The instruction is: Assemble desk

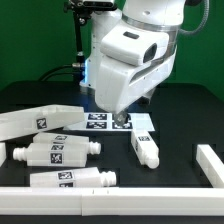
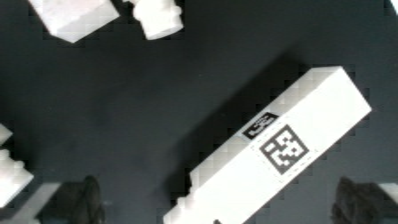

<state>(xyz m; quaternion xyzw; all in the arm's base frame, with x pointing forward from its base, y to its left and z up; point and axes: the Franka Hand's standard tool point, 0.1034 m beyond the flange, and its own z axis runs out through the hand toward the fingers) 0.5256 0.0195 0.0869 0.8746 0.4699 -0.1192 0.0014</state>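
the gripper (image 1: pixel 121 119) hangs low over the black table (image 1: pixel 185 132), just in front of the marker board (image 1: pixel 98 119), with the arm's bulky white body hiding most of what lies behind it. in the wrist view the two dark fingers (image 2: pixel 71 201) stand wide apart, and one end of a lone leg (image 2: pixel 285 135) lies in the gap between them (whether either finger touches it i cannot tell, but the pincer is plainly spread and not clamped). that leg lies flat on the table, its black-and-white tag facing up, and in the exterior view it (image 1: pixel 145 148) runs from the gripper toward the camera, a little to the exterior view's right. the desk slab (image 1: pixel 35 120) lies flat, well apart on the exterior view's left, its near end close to the marker board. in front of the slab the three other legs (image 1: pixel 58 152) lie on their sides: two side by side and close together, the third (image 1: pixel 75 179) nearer the camera, just beside the border rail (image 1: pixel 100 205). the rail runs along the near edge of the table, with another white stretch on the exterior view's right. more white pieces show at the edges of the wrist view, too cropped to name.
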